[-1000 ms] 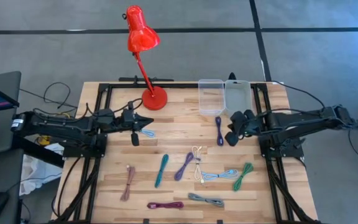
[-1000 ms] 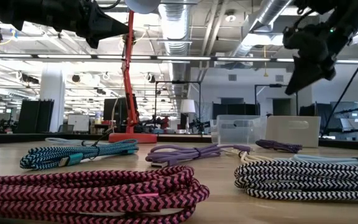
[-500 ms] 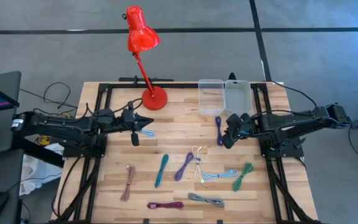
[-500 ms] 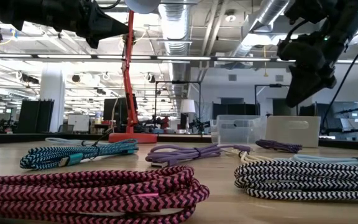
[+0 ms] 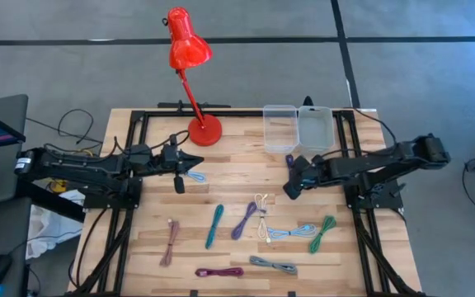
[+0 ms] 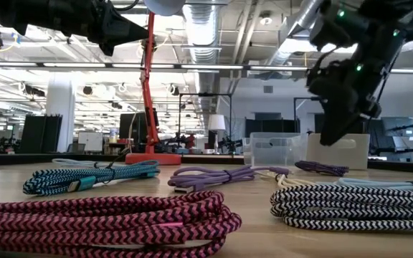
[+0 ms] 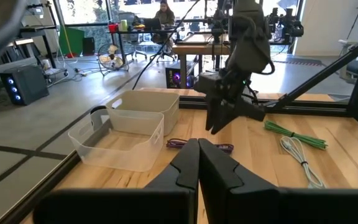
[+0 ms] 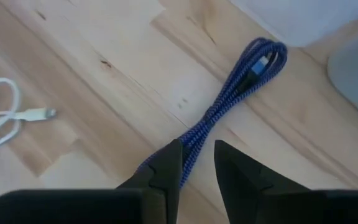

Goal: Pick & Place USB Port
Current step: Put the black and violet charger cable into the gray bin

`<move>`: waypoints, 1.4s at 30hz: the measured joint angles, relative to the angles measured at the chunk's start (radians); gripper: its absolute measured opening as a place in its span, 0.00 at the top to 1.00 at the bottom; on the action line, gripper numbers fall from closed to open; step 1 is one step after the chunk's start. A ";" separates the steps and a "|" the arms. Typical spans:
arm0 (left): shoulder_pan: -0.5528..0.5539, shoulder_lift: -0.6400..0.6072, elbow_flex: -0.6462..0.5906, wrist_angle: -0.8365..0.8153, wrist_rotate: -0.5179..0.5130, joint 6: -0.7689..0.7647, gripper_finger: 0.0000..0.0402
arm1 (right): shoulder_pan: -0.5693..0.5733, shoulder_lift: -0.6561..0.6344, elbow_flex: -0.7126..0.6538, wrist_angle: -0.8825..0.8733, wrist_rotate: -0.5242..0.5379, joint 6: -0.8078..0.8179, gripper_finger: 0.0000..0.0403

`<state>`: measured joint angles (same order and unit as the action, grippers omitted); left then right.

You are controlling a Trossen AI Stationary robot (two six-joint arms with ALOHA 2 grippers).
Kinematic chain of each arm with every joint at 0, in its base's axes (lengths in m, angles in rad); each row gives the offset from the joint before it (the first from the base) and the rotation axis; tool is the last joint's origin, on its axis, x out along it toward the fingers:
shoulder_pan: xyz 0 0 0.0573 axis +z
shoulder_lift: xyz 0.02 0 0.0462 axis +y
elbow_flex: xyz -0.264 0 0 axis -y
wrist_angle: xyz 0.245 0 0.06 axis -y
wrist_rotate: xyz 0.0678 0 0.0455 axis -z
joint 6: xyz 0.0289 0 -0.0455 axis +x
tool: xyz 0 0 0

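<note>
Purple braided USB cable (image 8: 229, 112) lies bundled on the wooden table (image 5: 237, 165), just in front of the clear bin (image 5: 279, 128) and the grey-white bin beside it; you see it partly hidden under the right arm in the high view.

Right arm: reaches in from the table's right edge, forearm stretched toward the middle, wrist pitched down. Right gripper (image 5: 290, 189) hangs over the near end of that cable. In your right wrist view its fingers (image 8: 166, 165) stand slightly parted, a narrow gap between them, the cable's end showing in that gap. Contact can't be told; nothing pinched.

Left arm: stretched across the table's left side, level. Left gripper (image 5: 198, 162) sits near the red lamp's base (image 5: 205, 129), fingers pressed together, holding nothing.
</note>
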<state>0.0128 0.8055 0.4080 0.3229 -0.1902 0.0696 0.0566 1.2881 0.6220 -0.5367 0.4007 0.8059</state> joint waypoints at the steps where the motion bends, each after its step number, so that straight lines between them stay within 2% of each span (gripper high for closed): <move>1: 0.000 0.000 0.000 0.000 0.000 0.000 0.99 | 0.000 0.018 0.000 0.017 0.001 0.000 0.78; 6: 0.000 0.000 0.000 0.000 0.000 0.000 0.99 | 0.000 0.106 0.000 0.085 0.012 0.000 0.78; 12: 0.000 0.000 0.000 0.000 0.000 0.000 0.99 | 0.000 0.189 0.000 0.085 0.053 0.023 0.78; 20: 0.000 0.000 0.000 0.000 0.000 0.000 0.99 | -0.001 0.246 0.001 0.146 0.062 0.028 0.79; 24: 0.000 0.000 0.000 0.000 0.000 0.000 0.99 | 0.000 0.268 0.003 0.156 0.066 0.026 0.82; 30: 0.000 0.000 0.000 0.000 0.000 0.000 0.99 | 0.010 0.252 0.001 0.158 0.051 -0.001 0.97; 35: 0.000 0.000 0.000 0.000 0.000 0.000 0.99 | 0.031 0.197 -0.003 0.150 0.021 -0.024 0.96; 42: 0.000 0.000 0.000 0.000 0.000 0.000 0.99 | 0.055 0.044 -0.002 0.152 0.047 -0.084 0.98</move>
<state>0.0124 0.8053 0.4080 0.3225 -0.1898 0.0696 0.1112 1.3321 0.6201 -0.3847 0.4476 0.7218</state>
